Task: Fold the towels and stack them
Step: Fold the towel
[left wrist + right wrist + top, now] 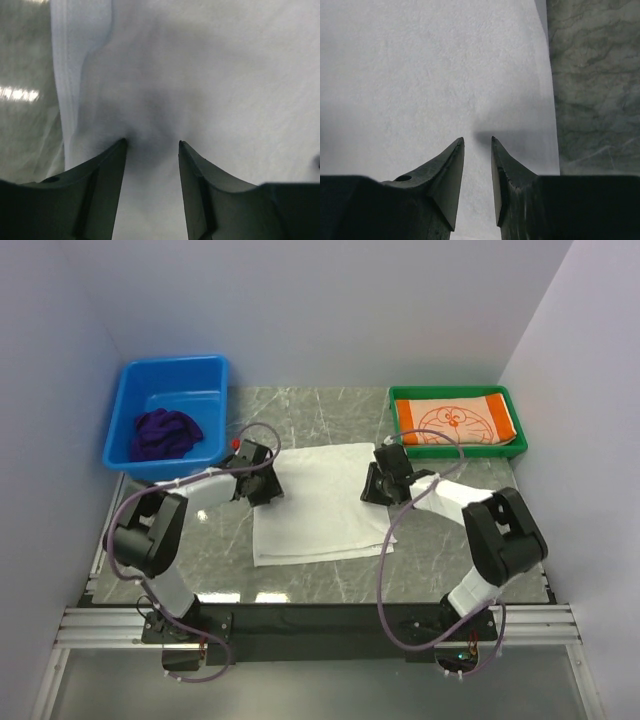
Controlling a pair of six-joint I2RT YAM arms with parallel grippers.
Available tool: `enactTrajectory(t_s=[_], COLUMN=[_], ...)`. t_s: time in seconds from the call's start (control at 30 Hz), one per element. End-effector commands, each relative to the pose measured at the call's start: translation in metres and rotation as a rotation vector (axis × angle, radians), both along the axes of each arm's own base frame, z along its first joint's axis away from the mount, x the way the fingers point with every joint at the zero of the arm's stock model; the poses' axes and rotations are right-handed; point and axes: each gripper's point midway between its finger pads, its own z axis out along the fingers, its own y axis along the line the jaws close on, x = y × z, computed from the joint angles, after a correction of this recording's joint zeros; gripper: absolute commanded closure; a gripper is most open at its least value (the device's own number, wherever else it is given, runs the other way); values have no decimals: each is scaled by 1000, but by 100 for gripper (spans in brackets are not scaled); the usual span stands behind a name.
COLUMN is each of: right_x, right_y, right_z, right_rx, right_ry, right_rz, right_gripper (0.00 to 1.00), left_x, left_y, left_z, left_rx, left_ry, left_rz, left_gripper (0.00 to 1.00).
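A: How wide is the left gripper [151,143]?

B: Its jaws are spread moderately apart, with both fingertips [116,152] pressed down into the white towel [315,505] just inside its left edge. The cloth dips and puckers in the gap between them, shaded grey.

A: And the right gripper [477,138]?

B: It is much narrower, with only a thin slot between the two dark tips. They touch the white towel close to its right edge, and a short shadow falls on the cloth ahead of them. It may have a nip of fabric, but from the wrist view I cannot tell. The gap itself is plainly there.

A: How does the white towel look?

B: It lies spread flat on the grey marble table [330,410], roughly rectangular. A second layer shows along its near edge, so it looks doubled over. A stitched hem band runs down its left border, and a soft ridge rises beside that band.

A: Where are the other towels?

B: The purple towel [165,433] lies crumpled in a blue bin [130,375], beyond the white towel's far-left corner. The orange towel [455,425], printed with a white cartoon face, lies folded flat in a green tray [450,390] beyond its far-right corner. Both are well apart from the white towel.
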Motion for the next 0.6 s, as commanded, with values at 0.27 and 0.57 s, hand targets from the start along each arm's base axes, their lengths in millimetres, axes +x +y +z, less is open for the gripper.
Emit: enactTrajectory(t_s=[0.27, 0.57], right_x=[90, 130], right_y=[-9, -12], right_z=[-17, 28], right_rx=[56, 59], right_ry=[20, -69], right_rz=[-142, -128], right_gripper=[64, 62], left_x=[85, 129], left_y=[-21, -25], left_z=[-20, 45], left_rx=[83, 46], left_ry=[-12, -129], left_rz=[-6, 14], left_gripper=[48, 35])
